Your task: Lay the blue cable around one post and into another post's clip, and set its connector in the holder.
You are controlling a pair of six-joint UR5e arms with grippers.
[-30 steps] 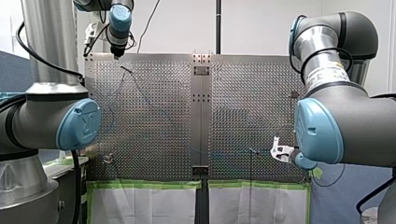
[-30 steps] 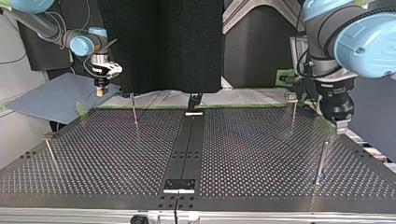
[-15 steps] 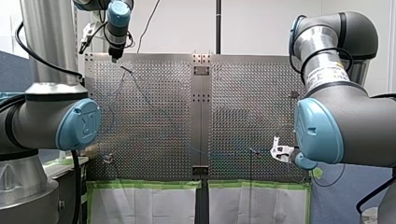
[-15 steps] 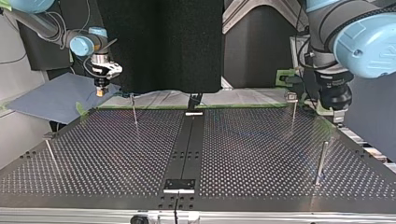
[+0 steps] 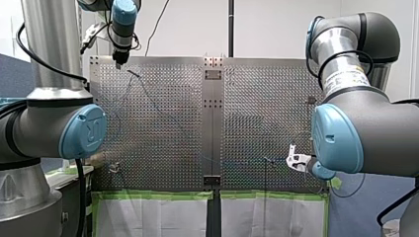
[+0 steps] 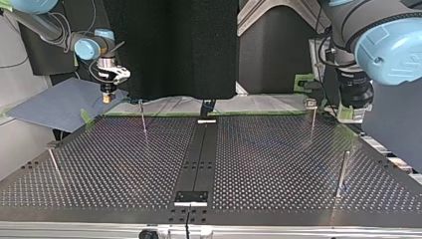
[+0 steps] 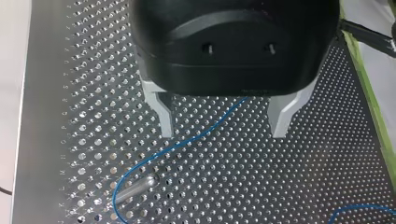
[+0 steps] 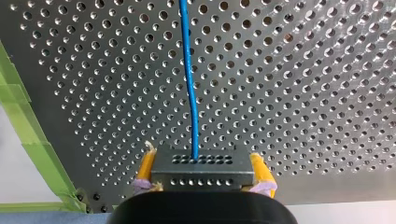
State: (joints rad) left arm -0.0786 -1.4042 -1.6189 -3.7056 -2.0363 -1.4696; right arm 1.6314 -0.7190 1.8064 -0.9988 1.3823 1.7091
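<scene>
The thin blue cable (image 7: pixel 187 142) lies on the perforated board and curves around a metal post (image 7: pixel 135 186). My left gripper (image 7: pixel 224 122) hangs above that stretch, open, its metal fingers (image 7: pixel 166 116) straddling the cable without touching it. In the top view it (image 6: pixel 356 108) is up off the board at the right, past the posts there. My right gripper (image 8: pixel 203 179) is shut on the dark grey connector (image 8: pixel 203 168), yellow pads (image 8: pixel 145 168) on its sides, and the cable (image 8: pixel 189 84) runs straight ahead from it. In the top view it (image 6: pixel 107 97) hovers at the board's far left corner.
Thin posts stand on the board (image 6: pixel 278 164): one at the far left (image 6: pixel 143 117), one at the near left (image 6: pixel 53 162), two at the right (image 6: pixel 312 117) (image 6: pixel 342 172). A black strip (image 6: pixel 196 159) runs down the middle. Green tape (image 5: pixel 158 195) and white sheets edge the board.
My left gripper has risen and drawn back from the right-hand posts in the top view, still open. My right gripper and the connector have not moved.
</scene>
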